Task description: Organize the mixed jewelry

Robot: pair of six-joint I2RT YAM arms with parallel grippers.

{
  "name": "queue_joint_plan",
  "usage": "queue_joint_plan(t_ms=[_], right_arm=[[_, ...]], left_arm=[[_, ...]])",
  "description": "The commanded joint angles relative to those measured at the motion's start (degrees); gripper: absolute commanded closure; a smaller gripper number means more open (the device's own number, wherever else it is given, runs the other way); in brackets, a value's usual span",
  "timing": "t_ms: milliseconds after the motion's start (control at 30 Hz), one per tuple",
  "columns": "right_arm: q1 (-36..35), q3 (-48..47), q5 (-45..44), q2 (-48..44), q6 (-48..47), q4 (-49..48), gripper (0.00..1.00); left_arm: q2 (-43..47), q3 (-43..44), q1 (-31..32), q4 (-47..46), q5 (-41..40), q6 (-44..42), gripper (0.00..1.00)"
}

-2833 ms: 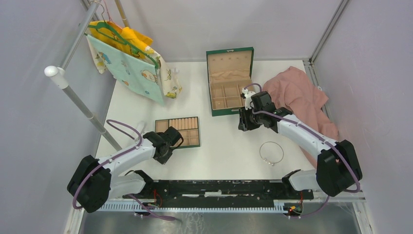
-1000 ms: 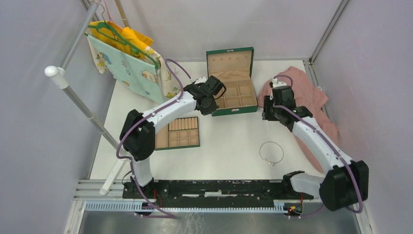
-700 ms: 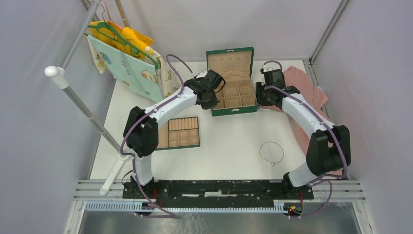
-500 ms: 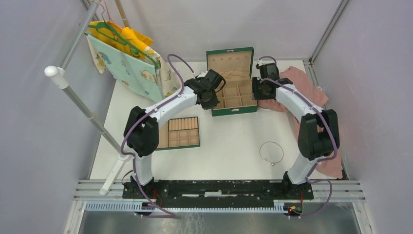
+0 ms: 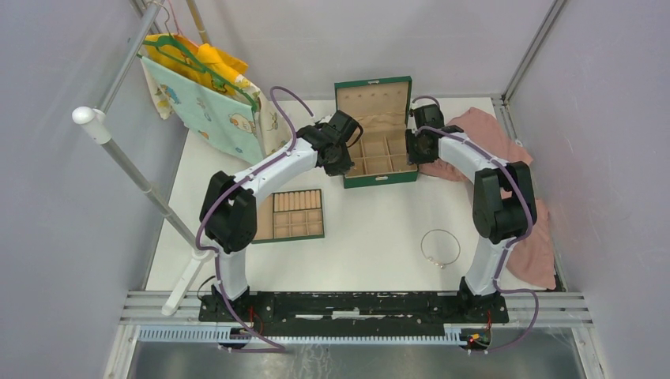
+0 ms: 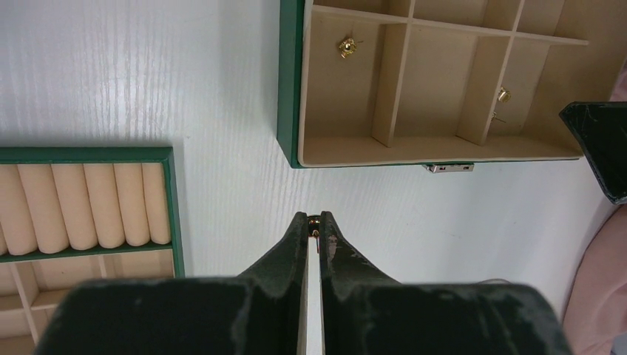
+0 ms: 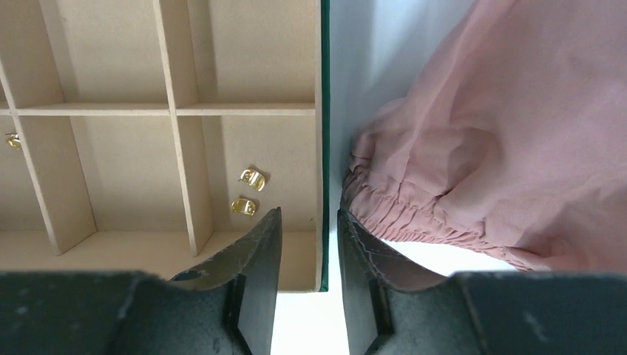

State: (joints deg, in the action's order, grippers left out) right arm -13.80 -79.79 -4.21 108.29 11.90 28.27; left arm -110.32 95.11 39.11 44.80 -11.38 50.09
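Gold stud, post along the fingers, sits pinched in left hand; right hand parted astride box wall.

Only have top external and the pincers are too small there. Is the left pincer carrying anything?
Observer: Yes. The left pincer is shut on a tiny gold piece, over the table just short of the green box.
Operator: And the other one?
Observer: The right pincer is open and empty, straddling the box's right wall.
Operator: Anything in the box?
Observer: Two gold pieces lie in its front right compartment, a single gold piece in the front left.
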Motion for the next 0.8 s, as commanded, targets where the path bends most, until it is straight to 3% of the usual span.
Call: queue_joint_plan(t_ms=[0, 267, 433, 767], right_arm=[[0.2, 1.7, -0.4, -0.2, -0.5, -3.3, 0.63], [0.1, 2.6, -0.1, 1.0, 0.0, -4.8, 0.74], [0.2, 5.5, -0.5, -1.2, 0.8, -7.0, 1.00], [-1.9, 27.8, -7.5, -15.2, 6.9, -27.8, 1.00]], left_arm=[[-0.1, 2.4, -0.3, -1.8, 0.8, -3.0, 0.92], [0.0, 2.3, -0.3, -1.8, 0.9, -2.9, 0.92], [0.5, 1.7, -0.3, -1.8, 0.9, -2.6, 0.92], [1.8, -0.2, -0.1, -4.0, 4.9, -4.7, 0.92]])
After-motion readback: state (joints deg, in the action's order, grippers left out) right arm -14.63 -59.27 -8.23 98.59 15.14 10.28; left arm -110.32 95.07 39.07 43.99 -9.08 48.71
